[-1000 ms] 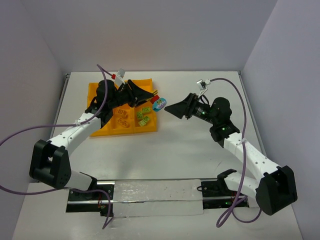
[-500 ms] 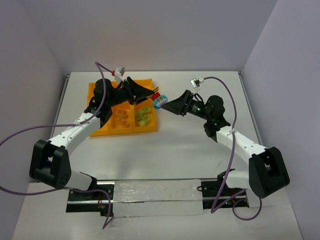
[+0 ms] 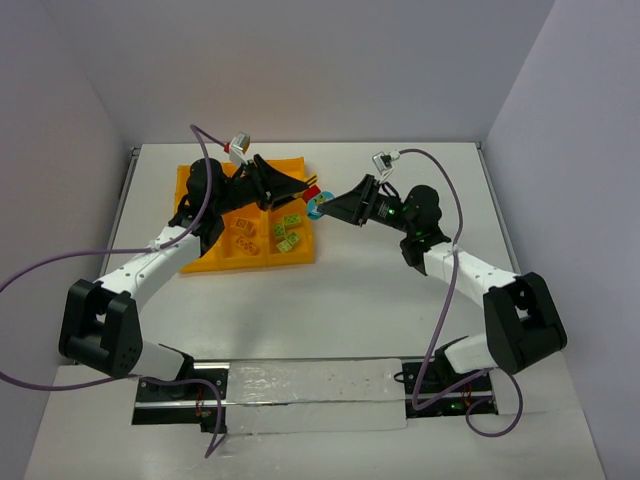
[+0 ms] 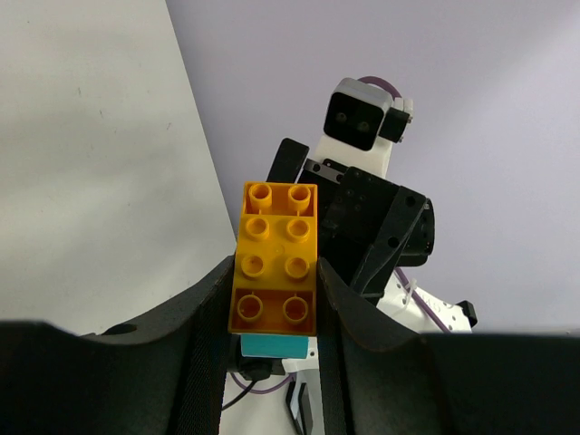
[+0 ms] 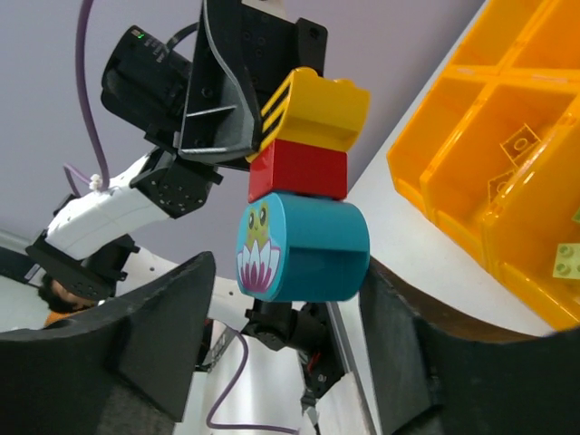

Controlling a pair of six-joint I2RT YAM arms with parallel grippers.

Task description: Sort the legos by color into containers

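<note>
Tray (image 3: pixel 215 268) sits under and behind my left claw (image 3: pixel 305 188). That arm covers most of the tray's compartments (image 5: pixel 494 86), so I can't read what's in the far ones. The compartment just below the claw tips holds lime green bricks (image 3: pixel 286 232), about four. The next one along, further from the tips, holds yellow bricks (image 3: pixel 245 232), two or three, hard to split from the tray colour. Left claw is clamped on one lego stack (image 5: pixel 304 181), held off the tray's edge between both claws: one yellow brick (image 5: pixel 313 109) in the jaws, one red brick (image 5: pixel 299 170) next, one blue piece (image 5: pixel 304 249) with a frog picture at the free end. Right claw (image 5: pixel 285 267) is open with a finger on each side of the blue piece. There's a gap on one side, I can't tell contact on the other, and it grips nothing.
</note>
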